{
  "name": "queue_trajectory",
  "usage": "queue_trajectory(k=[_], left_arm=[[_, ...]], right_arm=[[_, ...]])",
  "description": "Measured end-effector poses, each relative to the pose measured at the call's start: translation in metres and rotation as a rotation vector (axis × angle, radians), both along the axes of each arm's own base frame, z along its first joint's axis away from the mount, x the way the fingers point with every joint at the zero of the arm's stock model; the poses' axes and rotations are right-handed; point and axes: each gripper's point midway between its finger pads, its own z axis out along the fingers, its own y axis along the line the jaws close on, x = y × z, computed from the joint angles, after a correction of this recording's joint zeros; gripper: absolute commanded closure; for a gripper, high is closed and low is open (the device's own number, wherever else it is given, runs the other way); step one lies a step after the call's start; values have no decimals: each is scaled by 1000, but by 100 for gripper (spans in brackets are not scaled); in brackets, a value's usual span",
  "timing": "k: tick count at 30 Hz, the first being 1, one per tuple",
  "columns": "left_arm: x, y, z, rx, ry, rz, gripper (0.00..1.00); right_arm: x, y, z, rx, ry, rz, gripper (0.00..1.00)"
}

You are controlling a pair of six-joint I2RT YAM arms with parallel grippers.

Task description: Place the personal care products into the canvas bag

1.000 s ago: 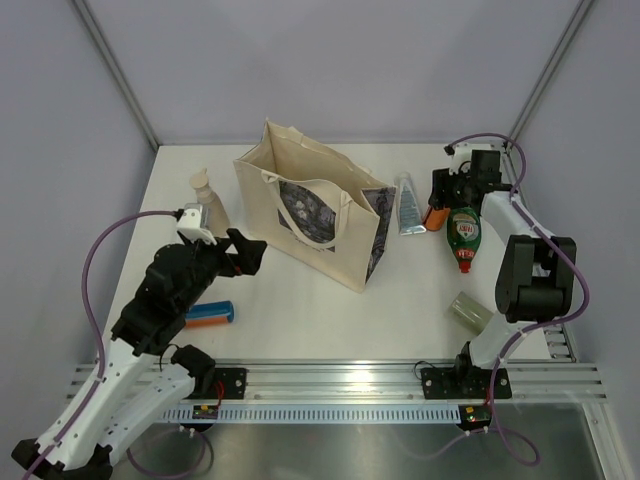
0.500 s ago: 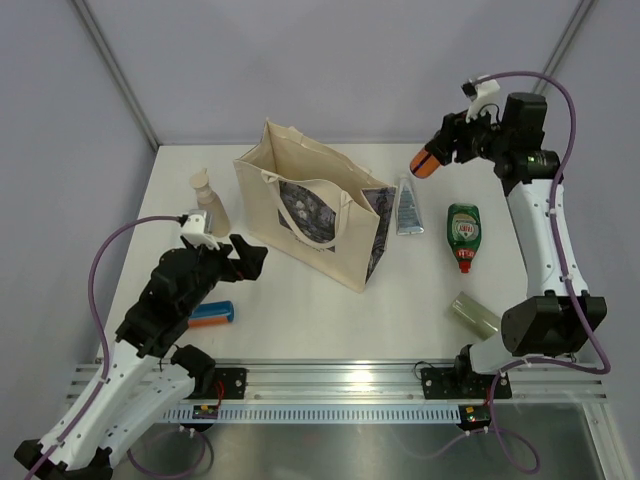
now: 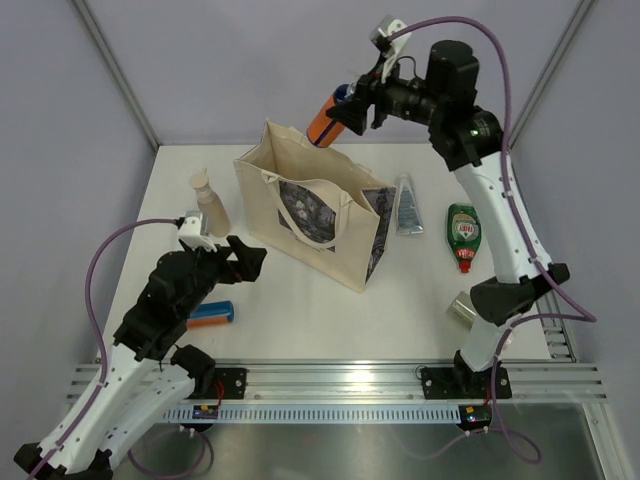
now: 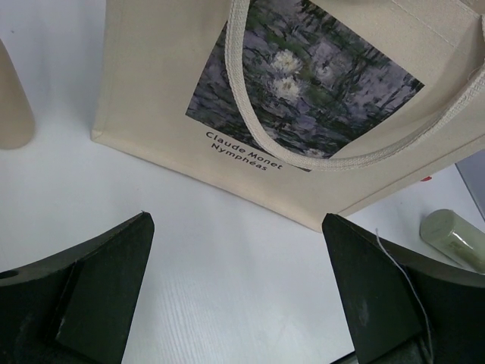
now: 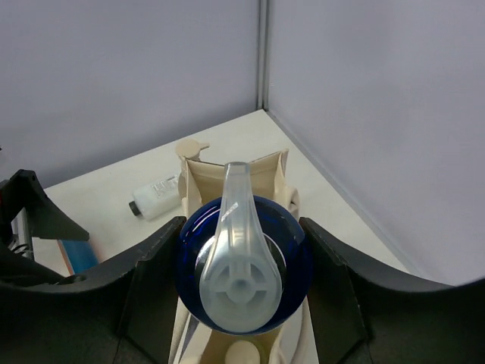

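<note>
The canvas bag (image 3: 262, 195) sits where it was a second ago, upright and open-mouthed in the centre of the top view, so nothing has gone in during this stretch. What moves is the right arm. A second ago it is low at the right of the frame, beside the green red-capped bottle (image 3: 463, 230). Half a second ago it is raised at the upper right. Now it reaches across to the upper centre, and the right gripper (image 3: 352, 112) is high over the far edge of the bag's mouth.

The right gripper is clamped on the orange spray bottle (image 3: 322, 122), which hangs tilted, base toward the bag and clear of the rim. The right wrist view looks down the bottle's blue cap and clear nozzle, with a finger on each side and the bag opening below.

The left arm barely shifts. The left gripper (image 3: 245, 257) hovers at lower left, just beside the bag's near wall, with fingers spread wide and nothing between them. The left wrist view shows the printed side panel and one loop handle.

We judge the carry nearly done: the bottle needs lowering and releasing over the opening. Since it hangs above the far rim, it could catch the edge or a handle.

Left on the table (image 3: 300, 300):
- beige bottle (image 3: 208, 205), left of the bag
- grey tube (image 3: 406, 205), right of it
- green red-capped bottle, further right
- sage-green bottle (image 4: 455, 236), lower right, partly behind the right arm from above
- blue-orange cylinder (image 3: 210, 313), lower left
</note>
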Motion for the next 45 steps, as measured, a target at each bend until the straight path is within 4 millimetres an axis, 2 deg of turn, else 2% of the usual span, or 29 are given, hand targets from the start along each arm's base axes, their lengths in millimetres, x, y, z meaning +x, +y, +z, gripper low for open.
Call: queue_trajectory(k=[2,6,10,13,20,23,27,28,29,33,34,37,38,40,41,45], left_arm=[[-2,1,0,-7,5,3,1],[-7,4,-2,-19,20,10,1],[-12,6,-6,-27,35,17,1],[-15,9,-13,-24,55,26,1],[-16,14,-26,-25,95,66,1],[-14,19,-35,-26,134,115,1],[-10,23,-52,-13,206,171,1],[-9,24,-56,-9,224,183,1],[-8,24,-60,-4,242,195,1],[-3,26,-69,11,273,227,1],[-2,27,-70,18,278,234,1],[0,31,-73,45,277,253,1],[1,33,-74,57,275,261,1],[3,38,-74,82,265,280,1],[4,41,-75,97,260,293,1],[13,55,-75,172,241,339,1]], right_arm=[[14,19,-18,-13,31,16,100],[52,53,-75,-64,123,16,100],[78,71,-131,-126,197,-1,100],[80,87,-160,-169,224,13,100],[62,129,-205,-274,213,-9,100],[73,140,-229,-313,197,-110,100],[104,132,-266,-356,188,-254,98],[108,130,-274,-364,190,-271,94],[113,127,-291,-385,203,-289,93],[115,121,-327,-437,250,-296,82],[114,121,-333,-448,263,-292,72],[113,121,-335,-449,268,-287,49],[113,122,-334,-447,269,-283,26],[111,123,-334,-443,275,-268,6],[111,123,-332,-438,275,-259,1],[103,121,-318,-419,306,-150,1]])
